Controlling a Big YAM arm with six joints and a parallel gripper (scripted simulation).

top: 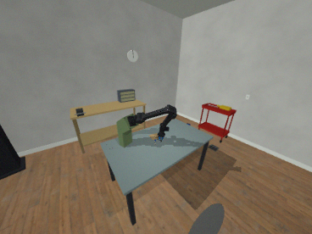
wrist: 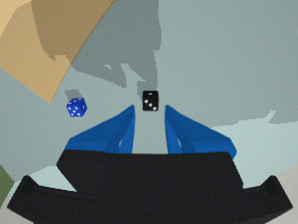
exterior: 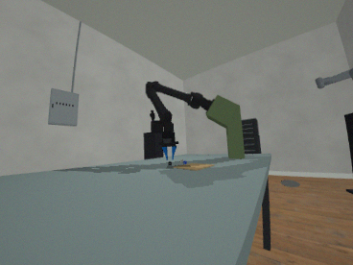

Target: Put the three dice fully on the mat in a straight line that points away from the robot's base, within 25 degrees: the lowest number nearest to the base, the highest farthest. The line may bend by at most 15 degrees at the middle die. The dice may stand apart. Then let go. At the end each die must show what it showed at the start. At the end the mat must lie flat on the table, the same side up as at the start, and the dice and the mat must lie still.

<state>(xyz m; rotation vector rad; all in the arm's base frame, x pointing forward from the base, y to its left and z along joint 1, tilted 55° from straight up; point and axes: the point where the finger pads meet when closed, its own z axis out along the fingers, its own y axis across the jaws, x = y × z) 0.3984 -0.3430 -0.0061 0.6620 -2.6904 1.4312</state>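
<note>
Spanning a wood-floored room – grey table (top: 140, 169), tan mat (wrist: 40, 23).

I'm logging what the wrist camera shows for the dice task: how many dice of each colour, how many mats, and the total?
Black dice: 1, the small black die on the table just ahead of the blue fingertips
Blue dice: 1, the small blue die beside the mat
Tan mats: 1, the flat tan mat
Total: 3; a third die is not in this view.
</note>
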